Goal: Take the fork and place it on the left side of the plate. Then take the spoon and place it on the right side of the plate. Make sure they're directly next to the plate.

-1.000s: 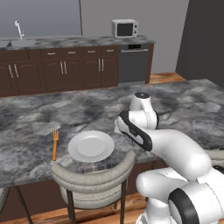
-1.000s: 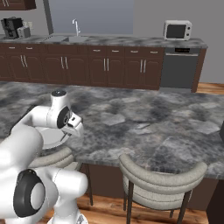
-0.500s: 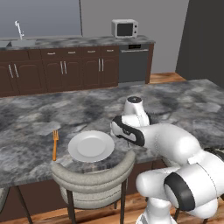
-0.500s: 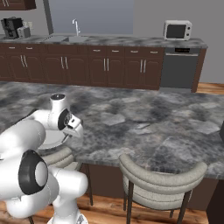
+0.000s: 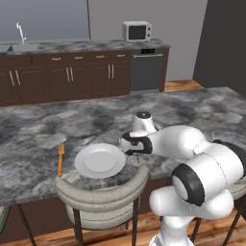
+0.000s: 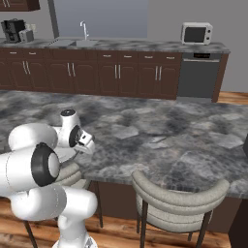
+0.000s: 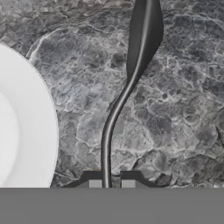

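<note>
Grey marble island counter (image 5: 43, 125); white plate (image 5: 100, 161) on it; orange fork (image 5: 60, 159) beside plate's left.

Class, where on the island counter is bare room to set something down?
The marble counter is bare behind the round white plate and to the arm's right. It is crowded at the plate: slim orange fork left, shut claw with slim dark grey spoon right.

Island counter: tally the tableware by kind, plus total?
Forks: 1, the orange fork left of the plate
Plates: 1, the white plate
Spoons: 1, the grey spoon held in the tool beside the plate's rim
Total: 3
</note>
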Robot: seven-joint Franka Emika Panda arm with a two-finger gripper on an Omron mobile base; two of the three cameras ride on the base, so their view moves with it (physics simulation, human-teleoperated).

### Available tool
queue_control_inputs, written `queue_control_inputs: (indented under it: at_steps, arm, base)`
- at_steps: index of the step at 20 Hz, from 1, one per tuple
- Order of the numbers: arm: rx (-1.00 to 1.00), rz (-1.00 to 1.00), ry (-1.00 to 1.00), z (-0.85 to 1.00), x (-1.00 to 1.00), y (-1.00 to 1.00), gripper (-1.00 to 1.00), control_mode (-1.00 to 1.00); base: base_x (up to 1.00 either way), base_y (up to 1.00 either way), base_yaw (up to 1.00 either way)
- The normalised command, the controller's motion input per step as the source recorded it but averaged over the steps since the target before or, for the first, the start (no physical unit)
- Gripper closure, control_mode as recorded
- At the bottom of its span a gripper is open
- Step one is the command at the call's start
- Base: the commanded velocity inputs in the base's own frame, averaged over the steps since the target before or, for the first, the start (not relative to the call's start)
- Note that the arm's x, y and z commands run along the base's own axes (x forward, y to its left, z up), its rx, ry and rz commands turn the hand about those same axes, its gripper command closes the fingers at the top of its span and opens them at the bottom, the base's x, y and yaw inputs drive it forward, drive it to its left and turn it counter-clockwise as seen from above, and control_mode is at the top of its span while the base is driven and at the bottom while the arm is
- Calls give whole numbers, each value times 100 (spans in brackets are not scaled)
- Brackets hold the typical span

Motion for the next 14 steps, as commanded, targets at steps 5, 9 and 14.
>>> queue_control_inputs:
  at_steps: [5,9,14]
  arm:
    - [0,0,0,-29,33,0,100,-100]
    - [0,0,0,-26,31,2,100,-100]
    - [0,0,0,-25,25,7,100,-100]
  base:
    - [0,0,0]
    - [0,0,0]
    - [0,0,0]
